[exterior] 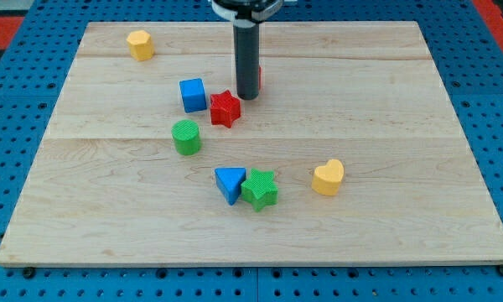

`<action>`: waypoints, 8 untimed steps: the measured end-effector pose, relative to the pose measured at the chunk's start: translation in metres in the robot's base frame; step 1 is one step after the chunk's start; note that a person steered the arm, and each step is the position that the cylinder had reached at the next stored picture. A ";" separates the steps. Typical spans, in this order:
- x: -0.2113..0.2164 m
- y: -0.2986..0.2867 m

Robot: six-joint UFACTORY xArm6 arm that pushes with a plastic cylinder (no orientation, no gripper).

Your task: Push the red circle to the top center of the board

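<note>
The red circle (259, 78) is almost wholly hidden behind my rod; only a thin red sliver shows at the rod's right edge, in the upper middle of the wooden board (386, 126). My tip (248, 96) rests on the board directly in front of it, touching or nearly touching. A red star (225, 108) lies just below-left of my tip. A blue cube (193, 95) sits left of the star.
A yellow block (140, 44) is at the top left. A green cylinder (186, 137) sits below the blue cube. A blue triangle (230, 183) and green star (259, 189) touch near the bottom middle. A yellow heart (328, 177) lies to their right.
</note>
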State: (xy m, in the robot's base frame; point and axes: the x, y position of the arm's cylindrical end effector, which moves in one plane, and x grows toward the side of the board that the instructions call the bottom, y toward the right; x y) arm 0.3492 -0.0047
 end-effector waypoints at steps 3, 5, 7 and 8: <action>-0.078 0.022; -0.077 0.024; -0.018 0.030; 0.041 0.006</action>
